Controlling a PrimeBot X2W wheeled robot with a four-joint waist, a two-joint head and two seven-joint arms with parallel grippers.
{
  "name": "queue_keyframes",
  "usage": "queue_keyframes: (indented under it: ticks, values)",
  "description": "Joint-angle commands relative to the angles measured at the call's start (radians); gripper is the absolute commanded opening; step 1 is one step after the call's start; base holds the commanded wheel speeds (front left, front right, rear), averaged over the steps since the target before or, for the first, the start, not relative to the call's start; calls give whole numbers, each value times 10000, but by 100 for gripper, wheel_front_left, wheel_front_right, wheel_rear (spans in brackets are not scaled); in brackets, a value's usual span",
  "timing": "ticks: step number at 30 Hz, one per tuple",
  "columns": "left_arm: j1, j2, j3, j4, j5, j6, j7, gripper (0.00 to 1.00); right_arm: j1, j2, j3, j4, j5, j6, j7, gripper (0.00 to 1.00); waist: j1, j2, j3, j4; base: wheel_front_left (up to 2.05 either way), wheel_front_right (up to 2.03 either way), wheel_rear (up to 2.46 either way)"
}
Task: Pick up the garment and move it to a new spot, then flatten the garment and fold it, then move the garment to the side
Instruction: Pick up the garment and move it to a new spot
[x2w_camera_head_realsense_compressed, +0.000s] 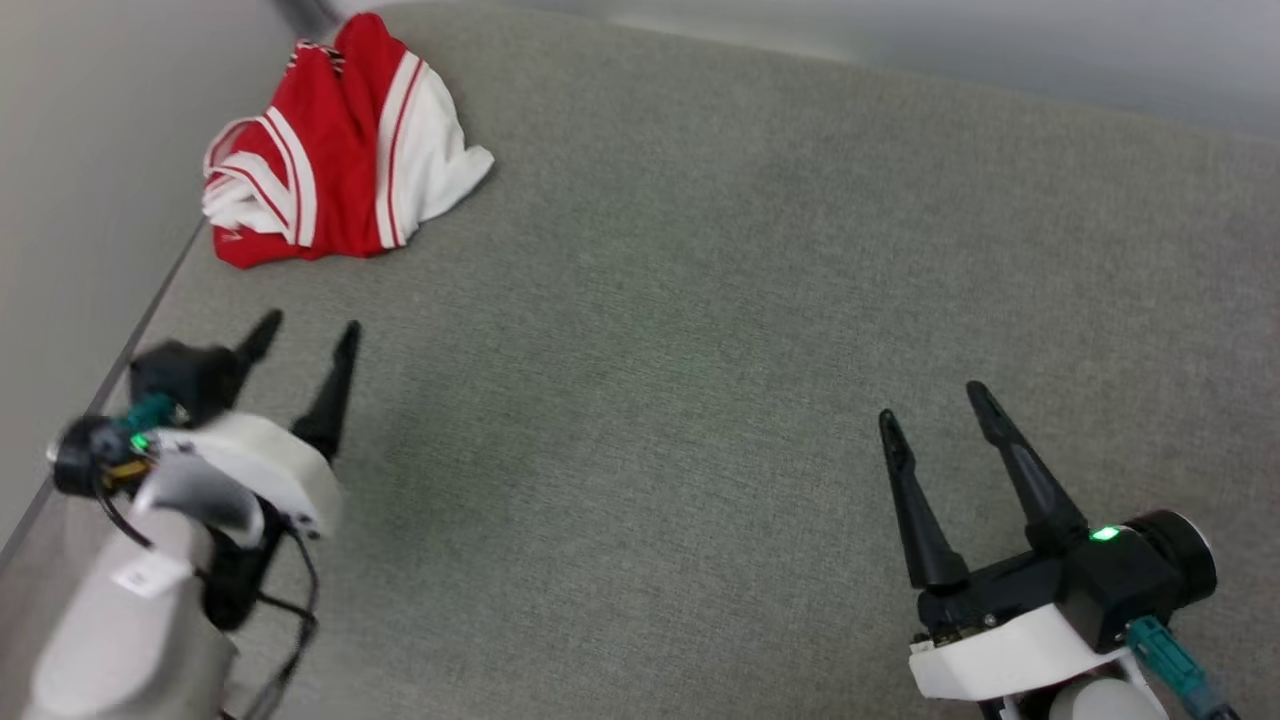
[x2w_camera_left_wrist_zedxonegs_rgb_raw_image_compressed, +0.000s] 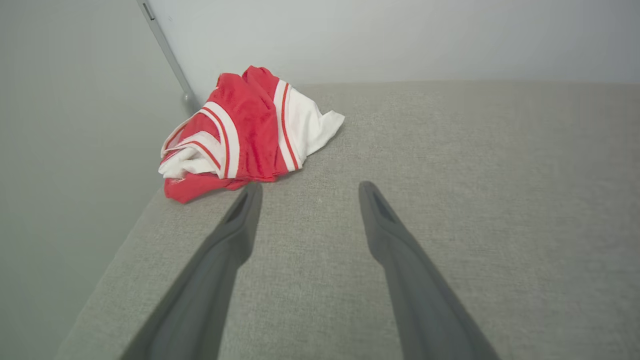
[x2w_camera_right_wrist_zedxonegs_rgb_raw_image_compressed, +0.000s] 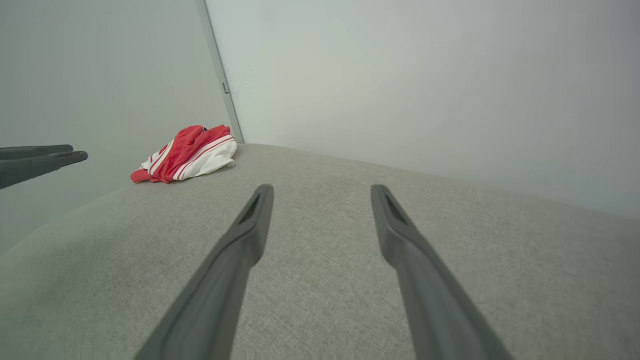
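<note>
Nothing of the task looks done yet. The shirt (x2w_camera_head_realsense_compressed: 340, 160) lies bunched in a heap at the far left corner of the grey padded surface (x2w_camera_head_realsense_compressed: 700, 320), close to its left edge, not flattened or folded. Lifting, moving, smoothing, folding and setting aside all remain. The left gripper (x2w_camera_head_realsense_compressed: 310, 325) hangs by the left edge with fingers spread and empty, pointed at the heap and near it, apparently not touching. The right gripper (x2w_camera_head_realsense_compressed: 930, 402), also spread and empty, is over the near right part, well apart from the shirt.
</note>
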Motion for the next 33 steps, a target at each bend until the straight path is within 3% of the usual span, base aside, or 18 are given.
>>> queue_keyframes:
  ticks: [1, 7, 14, 20, 26, 33]
  values:
    - [-361, 364, -120, 80, -308, 32, 288, 100, -128, 15, 65, -66, -45, 0, -5, 100, -3, 0, 772, -506, 0, 0, 0]
    - [-2455, 2930, -1288, 382, -2677, 24, 2884, 100, -394, 9, 335, -562, -559, -1, 175, 100, -3, 0, 1733, -1117, 0, 0, 0]
    - [-4126, 4935, -2077, 668, -5075, 23, 5814, 100, -750, -3, 490, -1189, -853, -1, 437, 100, -3, 0, 2838, -1696, 0, 0, 0]
    - [-5177, 5208, -1891, 1373, -7119, 22, 7215, 100, -907, -9, 627, -1436, -1086, -1, 505, 100, -3, 0, 3565, -2053, 0, 0, 0]
    - [-5776, 5277, -1918, 2643, -7460, 22, 7420, 100, -989, -12, 626, -1682, -1267, -1, 597, 100, -3, 0, 4114, -2321, 0, 0, 0]
    - [-5859, 4877, -2504, 3446, -7798, 21, 7858, 100, -931, -22, 437, -1858, -1489, -4, 734, 100, -3, 0, 4392, -2357, 0, 0, 0]
